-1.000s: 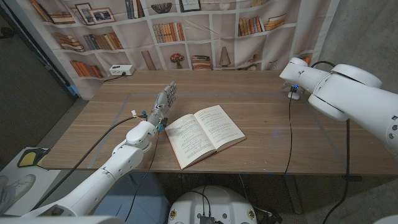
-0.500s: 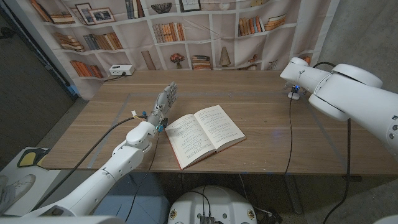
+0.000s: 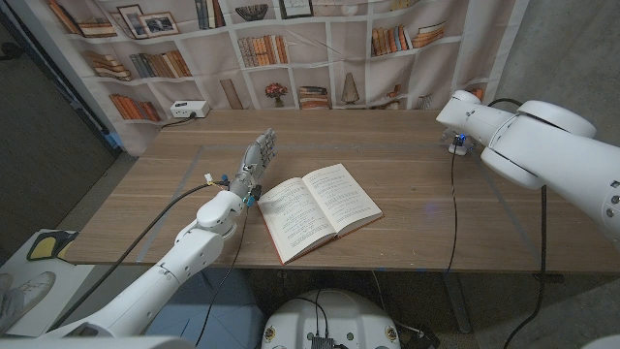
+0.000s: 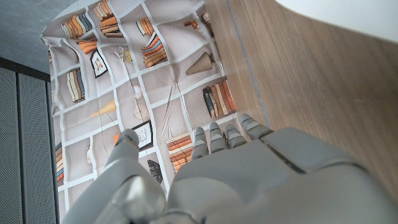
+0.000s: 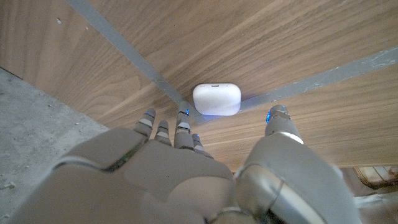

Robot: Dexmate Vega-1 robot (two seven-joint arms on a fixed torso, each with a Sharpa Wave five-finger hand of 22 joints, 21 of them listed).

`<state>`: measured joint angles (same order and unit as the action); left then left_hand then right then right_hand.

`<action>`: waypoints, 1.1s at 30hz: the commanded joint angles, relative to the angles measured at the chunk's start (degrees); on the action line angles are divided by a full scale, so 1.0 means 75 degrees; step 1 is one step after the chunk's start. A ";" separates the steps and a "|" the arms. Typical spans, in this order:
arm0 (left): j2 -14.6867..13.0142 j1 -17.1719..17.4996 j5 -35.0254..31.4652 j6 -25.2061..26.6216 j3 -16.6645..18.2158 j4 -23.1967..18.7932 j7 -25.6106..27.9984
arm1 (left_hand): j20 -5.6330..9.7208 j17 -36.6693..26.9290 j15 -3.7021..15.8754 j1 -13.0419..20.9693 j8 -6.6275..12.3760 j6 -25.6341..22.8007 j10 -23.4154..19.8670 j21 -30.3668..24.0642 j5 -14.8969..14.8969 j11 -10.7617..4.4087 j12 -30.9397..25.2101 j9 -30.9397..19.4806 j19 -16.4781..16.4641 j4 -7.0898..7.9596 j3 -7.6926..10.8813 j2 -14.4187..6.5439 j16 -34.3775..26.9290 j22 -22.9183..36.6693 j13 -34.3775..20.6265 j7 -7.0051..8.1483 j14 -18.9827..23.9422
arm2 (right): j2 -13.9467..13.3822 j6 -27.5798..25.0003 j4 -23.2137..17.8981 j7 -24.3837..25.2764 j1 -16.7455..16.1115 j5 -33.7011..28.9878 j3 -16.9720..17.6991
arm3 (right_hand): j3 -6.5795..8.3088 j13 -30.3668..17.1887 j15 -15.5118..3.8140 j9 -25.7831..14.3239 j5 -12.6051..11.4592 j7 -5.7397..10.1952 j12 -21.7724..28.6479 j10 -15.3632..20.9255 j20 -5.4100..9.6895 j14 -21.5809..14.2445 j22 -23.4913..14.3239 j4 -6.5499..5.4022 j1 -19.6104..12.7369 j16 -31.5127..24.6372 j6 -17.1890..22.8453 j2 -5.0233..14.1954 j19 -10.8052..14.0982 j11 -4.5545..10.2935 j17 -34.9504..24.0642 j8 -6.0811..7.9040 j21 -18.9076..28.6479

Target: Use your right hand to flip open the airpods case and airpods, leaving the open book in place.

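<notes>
Airpods case (image 5: 216,99) lay closed on the table (image 3: 407,145), far right. Left hand (image 3: 255,160) stood upright, fingers apart, empty, left of the open book (image 3: 318,208). Right hand (image 5: 186,168) hovered over the case, fingers spread around it, nothing held.

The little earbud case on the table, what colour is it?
White, plain and glossy. The airpods case shows best in the right wrist view, just beyond the right hand.
</notes>
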<state>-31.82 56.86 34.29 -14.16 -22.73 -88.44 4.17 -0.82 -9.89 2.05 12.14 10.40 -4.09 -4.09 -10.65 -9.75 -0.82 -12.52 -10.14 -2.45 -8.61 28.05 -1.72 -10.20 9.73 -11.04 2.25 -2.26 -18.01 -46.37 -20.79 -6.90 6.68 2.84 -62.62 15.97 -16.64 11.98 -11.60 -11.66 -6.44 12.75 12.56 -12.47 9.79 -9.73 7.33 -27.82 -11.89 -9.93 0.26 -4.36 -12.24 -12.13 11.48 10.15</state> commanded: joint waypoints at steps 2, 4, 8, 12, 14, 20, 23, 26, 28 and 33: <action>-0.0011 0.0078 -0.0035 -0.0006 -0.0003 -0.0099 0.0059 | -0.0026 -0.0008 -0.0030 0.0101 0.0021 -0.0049 -0.0051 -0.0047 -0.0033 -0.0009 0.0018 0.0001 0.0009 0.0011 -0.0040 -0.0004 -0.0025 0.0033 -0.0032 -0.0035 0.0012 | -0.0039 -0.0008 0.0001 -0.0072 -0.0039 -0.0048 -0.0064 | 0.0036 -0.0035 0.0030 -0.0009 0.0009 -0.0175 0.0054 0.0045 0.0011 0.0034 -0.0034 -0.0045 0.0060 -0.0037 -0.1245 0.0028 -0.0053 -0.0018 -0.0007 0.0025 0.0045; -0.0010 0.0091 -0.0040 -0.0012 -0.0003 -0.0112 0.0070 | -0.0023 -0.0008 -0.0034 0.0102 0.0021 -0.0048 -0.0061 -0.0046 -0.0033 -0.0001 0.0014 0.0001 0.0011 0.0011 -0.0041 -0.0004 -0.0021 0.0033 -0.0032 -0.0031 0.0005 | -0.0045 -0.0012 0.0001 -0.0072 -0.0042 -0.0058 -0.0074 | 0.0036 -0.0036 0.0031 -0.0010 0.0010 -0.0176 0.0054 0.0044 0.0011 0.0035 -0.0034 -0.0045 0.0061 -0.0037 -0.1246 0.0029 -0.0054 -0.0018 -0.0007 0.0025 0.0045; -0.0018 0.0109 -0.0051 -0.0012 -0.0005 -0.0134 0.0080 | -0.0029 -0.0008 -0.0036 0.0104 0.0021 -0.0049 -0.0062 -0.0046 -0.0033 -0.0012 0.0014 0.0001 0.0012 0.0012 -0.0045 -0.0005 -0.0021 0.0033 -0.0032 -0.0034 0.0002 | -0.0043 -0.0023 -0.0001 -0.0087 -0.0050 -0.0111 -0.0135 | 0.0042 -0.0054 0.0015 -0.0008 0.0017 -0.0156 0.0101 0.0154 0.0035 -0.0063 -0.0038 -0.0026 0.0056 -0.0083 -0.1107 0.0039 0.0014 -0.0014 -0.0002 0.0083 0.0089; -0.0030 0.0143 -0.0073 -0.0027 0.0006 -0.0169 0.0114 | -0.0023 -0.0009 -0.0033 0.0105 0.0019 -0.0043 -0.0056 -0.0048 -0.0033 -0.0012 0.0017 0.0001 0.0008 0.0013 -0.0048 -0.0006 -0.0020 0.0033 -0.0032 -0.0029 0.0001 | -0.0055 0.0069 0.0000 -0.0082 -0.0070 -0.0099 -0.0127 | 0.0048 -0.0061 0.0016 -0.0007 0.0019 -0.0145 0.0104 0.0156 0.0040 -0.0073 -0.0039 -0.0019 0.0049 -0.0087 -0.1120 0.0047 0.0040 -0.0018 0.0000 0.0076 0.0101; -0.0033 0.0156 -0.0069 -0.0036 0.0020 -0.0176 0.0127 | -0.0026 -0.0009 -0.0036 0.0106 0.0020 -0.0047 -0.0057 -0.0050 -0.0034 -0.0008 0.0017 0.0001 0.0004 0.0013 -0.0049 -0.0006 -0.0022 0.0033 -0.0032 -0.0041 0.0006 | -0.0057 0.0121 0.0000 -0.0045 -0.0083 -0.0101 -0.0132 | 0.0050 -0.0063 0.0017 -0.0006 0.0020 -0.0145 0.0107 0.0160 0.0040 -0.0073 -0.0039 -0.0016 0.0046 -0.0086 -0.1115 0.0050 0.0049 -0.0018 0.0001 0.0078 0.0105; -0.0026 0.0162 -0.0075 -0.0043 0.0025 -0.0161 0.0143 | -0.0019 -0.0009 -0.0031 0.0107 0.0023 -0.0054 -0.0068 -0.0049 -0.0034 -0.0020 0.0013 0.0001 0.0005 0.0014 -0.0053 -0.0006 -0.0021 0.0033 -0.0032 -0.0028 0.0002 | -0.0061 0.0405 0.0003 -0.0021 -0.0123 -0.0114 -0.0195 | 0.0053 -0.0098 0.0003 -0.0005 0.0031 -0.0142 0.0090 0.0046 0.0022 0.0057 -0.0038 -0.0034 0.0083 -0.0032 -0.1223 0.0094 0.0070 0.0007 0.0001 0.0031 0.0111; -0.0003 0.0151 -0.0071 -0.0044 0.0010 -0.0130 0.0134 | -0.0025 -0.0009 -0.0033 0.0107 0.0021 -0.0051 -0.0073 -0.0048 -0.0034 -0.0024 0.0012 0.0001 0.0006 0.0015 -0.0058 -0.0005 -0.0020 0.0033 -0.0033 -0.0031 0.0001 | -0.0067 0.0557 0.0005 -0.0001 -0.0144 -0.0086 -0.0199 | 0.0050 -0.0136 0.0009 -0.0005 0.0043 -0.0124 0.0114 0.0030 0.0018 0.0061 -0.0036 -0.0030 0.0108 -0.0029 -0.1228 0.0109 0.0080 0.0007 0.0003 0.0028 0.0111; 0.0002 0.0143 -0.0072 -0.0032 -0.0002 -0.0120 0.0128 | -0.0023 -0.0009 -0.0029 0.0107 0.0020 -0.0048 -0.0074 -0.0047 -0.0034 -0.0023 0.0012 0.0001 0.0009 0.0015 -0.0060 -0.0005 -0.0023 0.0033 -0.0033 -0.0030 0.0006 | -0.0078 0.0627 0.0008 0.0001 -0.0156 -0.0073 -0.0221 | 0.0049 -0.0144 0.0018 -0.0005 0.0045 -0.0120 0.0123 0.0039 0.0017 0.0063 -0.0036 -0.0031 0.0114 -0.0028 -0.1227 0.0112 0.0077 0.0000 0.0003 0.0029 0.0109; 0.0015 0.0139 -0.0061 -0.0039 -0.0005 -0.0106 0.0119 | -0.0024 -0.0009 -0.0033 0.0108 0.0018 -0.0043 -0.0070 -0.0048 -0.0034 -0.0020 0.0014 0.0001 0.0009 0.0016 -0.0061 -0.0006 -0.0022 0.0033 -0.0033 -0.0032 0.0006 | -0.0093 0.0677 0.0008 -0.0052 -0.0162 -0.0090 -0.0270 | 0.0047 -0.0163 0.0001 -0.0006 0.0050 -0.0115 0.0150 0.0063 0.0014 -0.0025 -0.0035 -0.0034 0.0129 -0.0061 -0.1221 0.0123 0.0070 0.0000 0.0003 0.0031 0.0105; 0.0052 0.0118 -0.0061 -0.0060 -0.0026 -0.0057 0.0102 | -0.0028 -0.0009 -0.0035 0.0110 0.0020 -0.0048 -0.0073 -0.0048 -0.0034 -0.0012 0.0013 0.0001 0.0009 0.0016 -0.0065 -0.0006 -0.0022 0.0033 -0.0033 -0.0028 0.0004 | -0.0121 0.0661 0.0010 -0.0049 -0.0190 -0.0085 -0.0302 | 0.0049 -0.0236 -0.0002 -0.0004 0.0064 -0.0095 0.0224 0.0091 0.0011 -0.0115 -0.0034 -0.0019 0.0151 -0.0074 -0.1237 0.0148 0.0073 0.0041 0.0008 0.0020 0.0102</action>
<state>-31.85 57.91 33.83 -14.43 -22.65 -89.50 5.09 -0.82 -9.89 2.05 12.38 10.40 -4.10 -4.31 -10.65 -9.75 -1.03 -12.52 -10.14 -2.45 -8.36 27.80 -1.96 -10.20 9.74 -11.04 2.26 -2.26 -18.59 -42.85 -20.74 -7.08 5.69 2.04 -64.25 15.97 -18.36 11.86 -11.45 -11.22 -6.44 14.15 12.93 -12.38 9.26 -9.73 7.34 -27.07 -12.16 -9.93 1.01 -4.02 -12.44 -11.99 11.65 10.64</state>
